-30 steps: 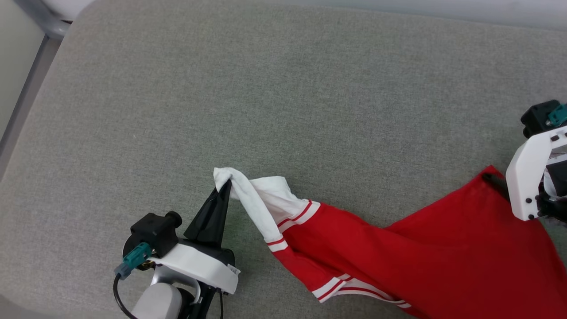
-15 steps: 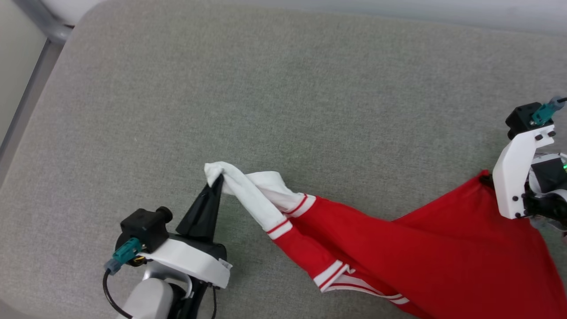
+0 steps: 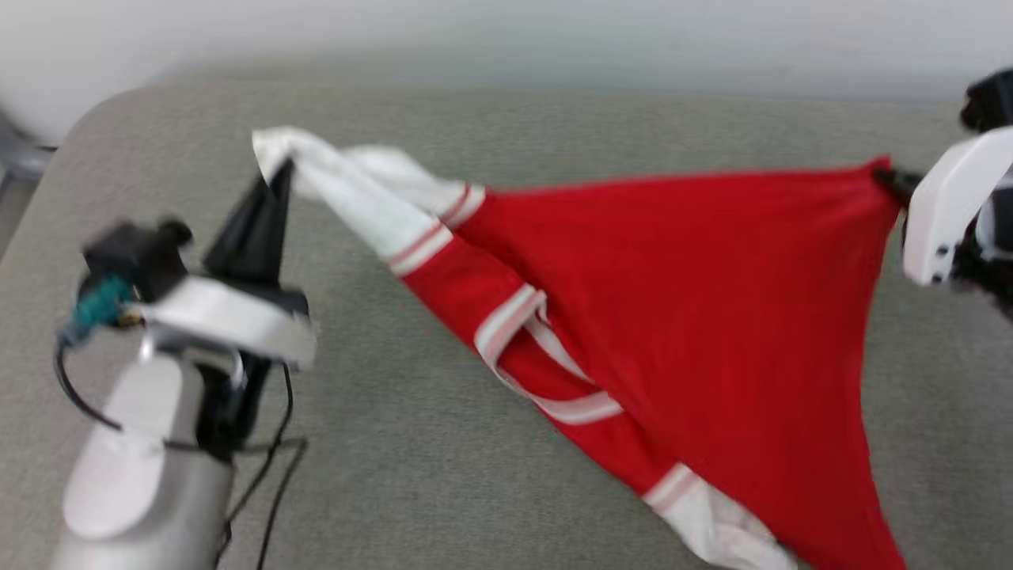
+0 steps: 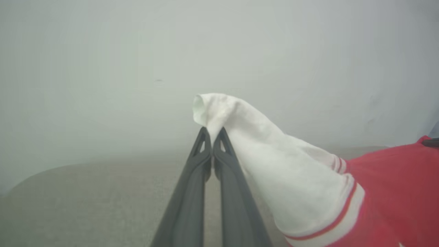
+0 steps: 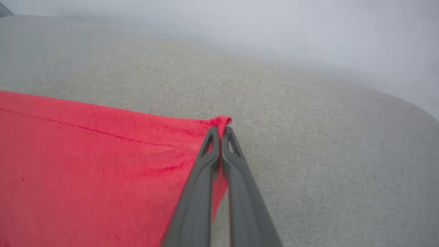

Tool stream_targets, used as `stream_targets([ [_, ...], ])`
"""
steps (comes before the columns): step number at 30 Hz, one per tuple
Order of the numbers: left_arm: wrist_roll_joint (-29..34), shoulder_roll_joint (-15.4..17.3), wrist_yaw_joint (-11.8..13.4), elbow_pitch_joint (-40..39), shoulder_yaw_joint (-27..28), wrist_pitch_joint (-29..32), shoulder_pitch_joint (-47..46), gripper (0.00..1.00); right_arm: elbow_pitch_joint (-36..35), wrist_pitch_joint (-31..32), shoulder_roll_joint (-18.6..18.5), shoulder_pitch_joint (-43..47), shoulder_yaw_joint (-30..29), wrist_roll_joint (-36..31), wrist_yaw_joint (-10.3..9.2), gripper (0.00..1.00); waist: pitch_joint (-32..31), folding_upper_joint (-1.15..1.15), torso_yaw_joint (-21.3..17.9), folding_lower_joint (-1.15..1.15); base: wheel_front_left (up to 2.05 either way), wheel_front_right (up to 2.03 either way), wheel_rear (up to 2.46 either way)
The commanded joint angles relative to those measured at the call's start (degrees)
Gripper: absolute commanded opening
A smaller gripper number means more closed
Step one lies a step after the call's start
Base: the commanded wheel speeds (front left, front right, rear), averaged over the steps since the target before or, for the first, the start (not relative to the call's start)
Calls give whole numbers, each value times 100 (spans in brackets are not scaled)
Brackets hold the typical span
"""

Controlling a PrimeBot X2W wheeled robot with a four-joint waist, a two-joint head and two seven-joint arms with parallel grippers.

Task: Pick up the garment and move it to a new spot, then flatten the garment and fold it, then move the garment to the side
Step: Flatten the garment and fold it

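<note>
Pinching the bunched end of a white sleeve [image 3: 340,186] at the left of the head view, with the left gripper [image 3: 282,168] closed tight on the cloth and raised above the grey cushion [image 3: 443,475]. Mounted on a pale forearm [image 3: 134,483] rising from the lower left corner. Seen along its own fingers [image 4: 193,192] in the left wrist view: pressed together only near the tips, with the sleeve end folded over their ends and draping off to the right, down to a red-striped cuff.

Moving up: holding the garment [image 3: 712,317] stretched in the air between both arms, its top edge pulled nearly straight from sleeve to far corner. Hanging below that edge as a wide red triangle narrowing toward the lower right, with striped armhole trim [image 3: 506,317] looping across its left half and a second white sleeve [image 3: 720,526] dangling near the bottom. Cannot tell whether that lowest part touches the cushion.

Clamping the red hem corner at far right with the right gripper [image 3: 890,178], shut on the fabric. Meeting at the tips in the right wrist view, with the red corner poking just past them and the cloth spreading away to the left over the cushion.

Backed by a pale wall [image 3: 506,39] beyond the cushion's far edge. Blurred across the whole head view.
</note>
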Motion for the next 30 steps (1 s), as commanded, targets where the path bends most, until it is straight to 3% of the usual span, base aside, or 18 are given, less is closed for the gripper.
stream_targets([
  [1,-45,39,17,41,39,74,-376,0,78,-116,63,-200,-119,-122,-6,0,-28,0,-166,0,0,0,0],
  [12,-62,479,9,1157,49,558,-3327,0,530,-1028,576,-2069,-1083,-1313,-8,0,672,0,-503,0,0,0,0],
  [22,129,958,9,2224,-237,502,-5865,0,751,-1692,877,-4011,-1759,-2256,-9,0,1686,0,-634,0,0,0,0],
  [30,-16,1146,7,2843,-696,475,-6813,0,1057,-1745,1072,-4783,-1758,-2492,-8,0,2352,0,-647,0,0,0,0],
])
